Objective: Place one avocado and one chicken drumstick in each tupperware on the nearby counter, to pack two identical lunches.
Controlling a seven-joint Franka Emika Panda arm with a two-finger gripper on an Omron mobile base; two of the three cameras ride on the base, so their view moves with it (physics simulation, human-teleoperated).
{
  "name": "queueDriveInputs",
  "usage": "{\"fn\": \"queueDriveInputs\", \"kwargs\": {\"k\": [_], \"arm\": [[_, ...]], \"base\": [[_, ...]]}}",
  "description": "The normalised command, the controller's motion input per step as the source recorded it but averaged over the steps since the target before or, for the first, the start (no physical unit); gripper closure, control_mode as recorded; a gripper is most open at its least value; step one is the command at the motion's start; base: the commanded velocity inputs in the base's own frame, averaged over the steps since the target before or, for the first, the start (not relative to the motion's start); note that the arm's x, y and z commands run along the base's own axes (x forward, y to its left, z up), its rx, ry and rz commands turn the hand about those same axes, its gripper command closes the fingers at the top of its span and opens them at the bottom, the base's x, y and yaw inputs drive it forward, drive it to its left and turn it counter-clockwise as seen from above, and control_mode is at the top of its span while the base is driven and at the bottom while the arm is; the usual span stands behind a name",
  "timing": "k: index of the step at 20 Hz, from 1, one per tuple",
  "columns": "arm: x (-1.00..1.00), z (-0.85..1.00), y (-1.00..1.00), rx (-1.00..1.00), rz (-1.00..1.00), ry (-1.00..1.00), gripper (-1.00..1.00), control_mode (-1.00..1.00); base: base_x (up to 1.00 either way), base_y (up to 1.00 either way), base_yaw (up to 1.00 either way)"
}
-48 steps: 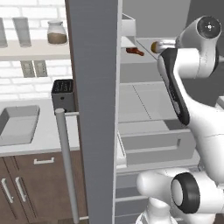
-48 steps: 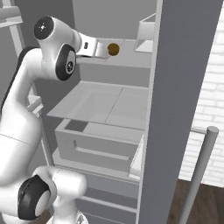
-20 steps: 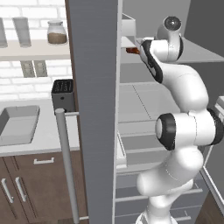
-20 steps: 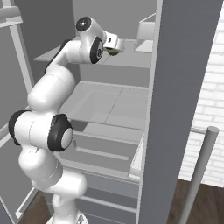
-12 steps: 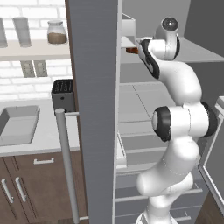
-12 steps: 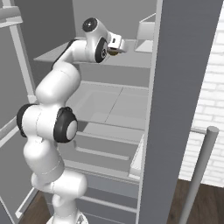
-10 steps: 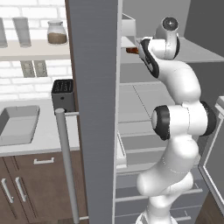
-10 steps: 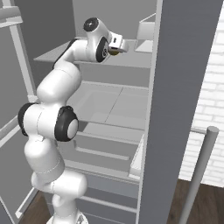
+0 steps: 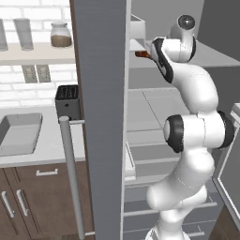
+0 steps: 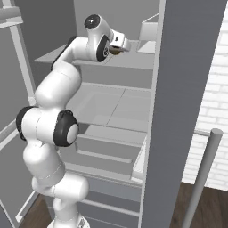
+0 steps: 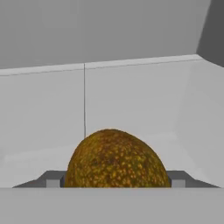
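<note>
An olive-brown avocado (image 11: 116,159) lies on the upper fridge shelf (image 10: 133,62). My gripper (image 11: 114,181) is level with it, one dark fingertip (image 11: 53,182) close against each side; I cannot tell whether they touch it. From the right base view the gripper (image 10: 121,44) reaches onto that shelf over the avocado (image 10: 116,51). A dark reddish-brown chicken drumstick (image 9: 141,55) lies on the same shelf, just left of my arm. One grey tupperware (image 9: 18,133) sits on the pale counter (image 9: 51,150) at the left.
The open fridge door (image 9: 101,117) with its long grey handle (image 9: 70,178) stands between the counter and the fridge interior. A black toaster (image 9: 66,101) sits on the counter. A wall shelf (image 9: 37,49) carries jars. Drawers (image 10: 107,151) lie below the fridge shelves.
The arm has swung up and pushed the hand onto the upper shelf, over the avocado. In the last half second the fingers have drawn closer together.
</note>
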Motion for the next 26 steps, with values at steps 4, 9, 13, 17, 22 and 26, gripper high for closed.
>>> {"fn": "queueDriveInputs", "kwargs": {"k": [4,9,13,17,22,26], "arm": [[-0.98,0.15,0.0,0.01,0.03,-0.29,1.0,-1.0],[-1.0,0.2,0.0,0.0,0.0,-0.21,1.0,-1.0],[-1.0,0.26,0.01,0.0,0.0,-0.11,1.0,-1.0],[-1.0,0.21,0.05,0.0,0.0,-0.02,1.0,-1.0],[-1.0,0.07,0.08,0.0,0.02,0.01,1.0,-1.0],[-1.0,0.0,0.14,-0.02,0.04,0.09,1.0,-1.0]], "base": [[0.0,0.0,0.0],[0.0,0.0,0.0],[0.0,0.0,0.0],[0.0,0.0,0.0],[0.0,0.0,0.0],[0.0,0.0,0.0]]}}
